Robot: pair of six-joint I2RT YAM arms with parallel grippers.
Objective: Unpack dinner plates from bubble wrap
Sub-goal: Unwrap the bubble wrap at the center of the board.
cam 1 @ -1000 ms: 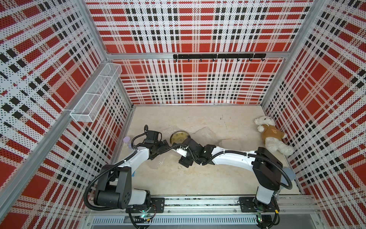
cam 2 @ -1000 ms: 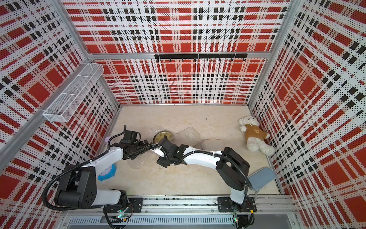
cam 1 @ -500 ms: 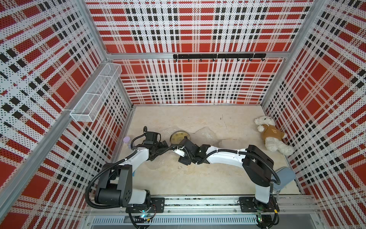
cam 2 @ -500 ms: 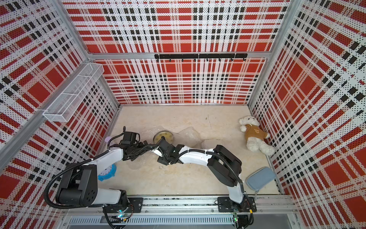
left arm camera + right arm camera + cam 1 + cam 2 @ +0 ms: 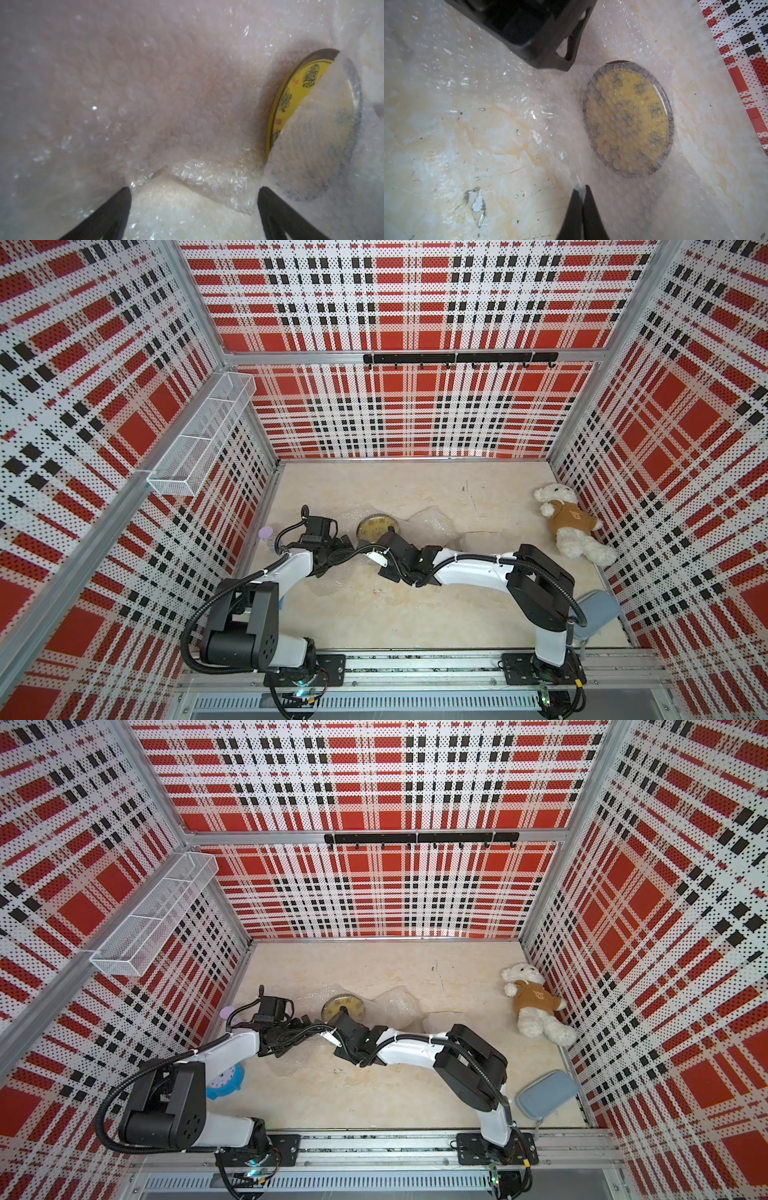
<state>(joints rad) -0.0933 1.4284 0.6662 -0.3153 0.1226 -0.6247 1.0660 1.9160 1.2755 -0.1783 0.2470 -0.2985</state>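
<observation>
Cream, scuffed tabletop (image 5: 436, 149) fills the right wrist view. Closest in it the right gripper (image 5: 582, 188) is clenched, its two dark tips pressed together with a sliver of bubble wrap (image 5: 550, 116) caught between them, so it seems to have a pinch on a ridge of the sheet. Just beyond those tips and a little to one side lies the dinner plate (image 5: 628, 118), yellow with small dark flower motifs and a dark rim. It sits flat under the film and is fully covered in this view. Farther on, alongside the plate, the left gripper (image 5: 194, 192) sits low over the same sheet, its jaws spread wide with only crumpled wrap between them. From its own camera the plate stands off to one side, part bare yellow and part veiled by a flap. By my reading, the step in hand is peeling the wrap off this plate, with the grasp made and the pull not yet begun. Next, the right arm would need to lift and draw the pinched film away from the plate. The left would need to pin the sheet or the plate so the ceramic does not drag along. Such a thin pinch on slick film could slip.
</observation>
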